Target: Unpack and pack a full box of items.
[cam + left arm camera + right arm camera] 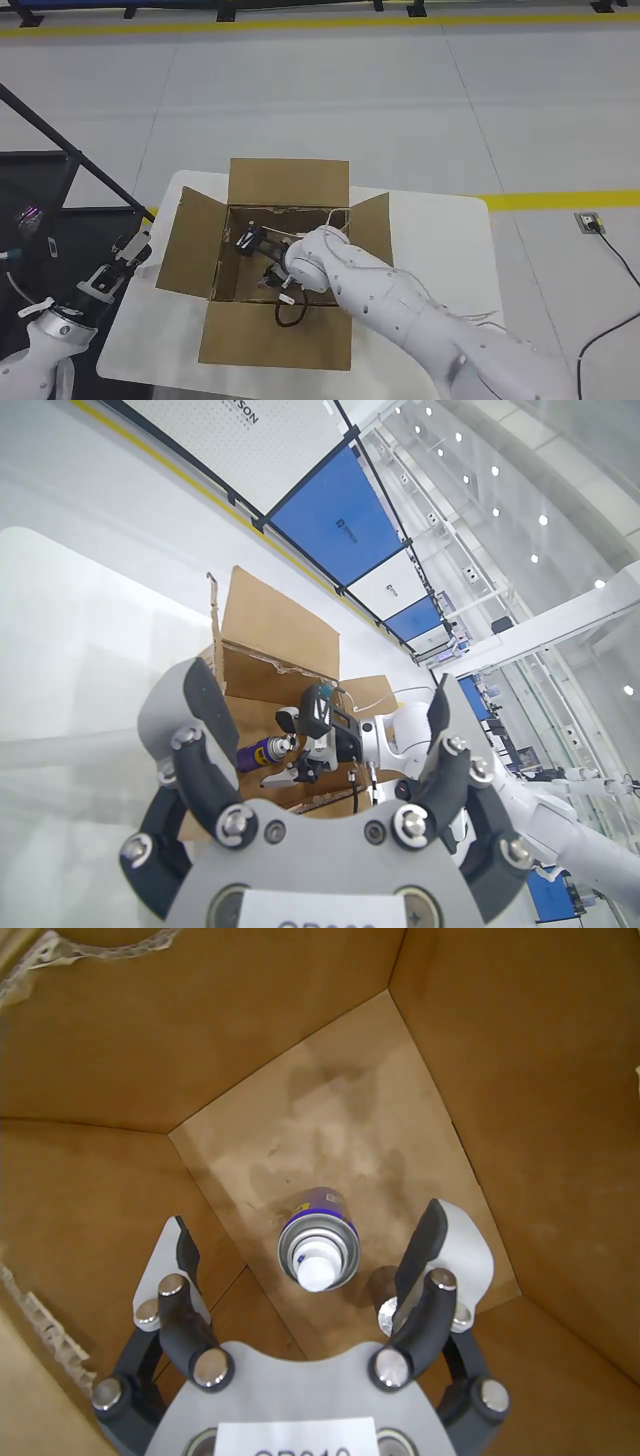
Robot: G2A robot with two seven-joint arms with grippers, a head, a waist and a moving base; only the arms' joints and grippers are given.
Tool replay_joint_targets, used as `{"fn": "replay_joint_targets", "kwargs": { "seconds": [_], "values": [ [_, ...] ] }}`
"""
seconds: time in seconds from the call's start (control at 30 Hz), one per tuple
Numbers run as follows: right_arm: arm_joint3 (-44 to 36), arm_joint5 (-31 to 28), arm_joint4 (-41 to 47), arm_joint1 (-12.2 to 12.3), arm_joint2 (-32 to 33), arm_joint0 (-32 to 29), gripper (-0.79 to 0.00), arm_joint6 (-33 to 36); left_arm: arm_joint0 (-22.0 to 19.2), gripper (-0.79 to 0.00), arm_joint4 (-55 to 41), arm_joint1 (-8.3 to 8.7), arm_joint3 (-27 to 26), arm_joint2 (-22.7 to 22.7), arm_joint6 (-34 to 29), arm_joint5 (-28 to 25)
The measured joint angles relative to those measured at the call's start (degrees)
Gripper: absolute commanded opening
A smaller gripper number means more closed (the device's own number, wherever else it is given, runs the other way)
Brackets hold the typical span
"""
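Right wrist view looks down into the cardboard box (100, 1053), where a purple spray can (320, 1233) sits with its white nozzle pointing up toward the right gripper (306, 1215). This gripper is spread wide, one finger on either side of the can, and neither finger touches it. The can is roughly midway between the fingertips, slightly nearer the gripper's base than the tips. Its bottom rests on the stained box floor.

From above, the box stands near the middle of the white desk (440, 240) with all four flaps folded outward, and the right arm comes in from the near right and dips inside it, toward the box's left half.

The left gripper (321, 677) is also open and holds nothing. It is off the desk's left edge, well apart from the box, and faces it. From that side the can's nozzle end lies between the right gripper's two fingers.
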Motion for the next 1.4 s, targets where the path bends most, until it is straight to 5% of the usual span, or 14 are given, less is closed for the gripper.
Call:
{"fn": "replay_joint_targets", "kwargs": {
  "seconds": [0.03, 0.07, 0.43, 0.77, 1.1, 1.4],
  "values": [
    [1.24, -0.28, 0.19, -0.67, 0.07, 0.13, -0.588, 0.09, 0.00, 0.000, 0.00, 0.00, 0.00, 0.00, 0.00, 0.00],
    [2.15, -0.45, 0.28, -1.13, 0.11, 0.23, -0.785, 0.24, 0.00, 0.000, 0.00, 0.00, 0.00, 0.00, 0.00, 0.00],
    [9.16, -0.65, -0.53, -4.96, 1.04, 1.30, -0.785, 1.36, 0.00, 0.000, 0.00, 0.00, 0.00, 0.00, 0.00, 0.00],
    [5.57, -0.20, -1.49, -4.53, 4.63, 4.13, -0.785, 2.85, 0.00, 0.000, 0.00, 0.00, 0.00, 0.00, 0.00, 0.00],
    [-16.99, 10.54, -11.28, 3.33, 14.02, 1.42, -0.785, 8.67, 0.00, 0.000, 0.00, 0.00, 0.00, 0.00, 0.00, 0.00],
    [-50.96, 15.42, -31.00, 13.99, 33.83, -16.18, -0.785, 19.47, 0.00, 0.000, 0.00, 0.00, 0.00, 0.00, 0.00, 0.00]
  ]
}}
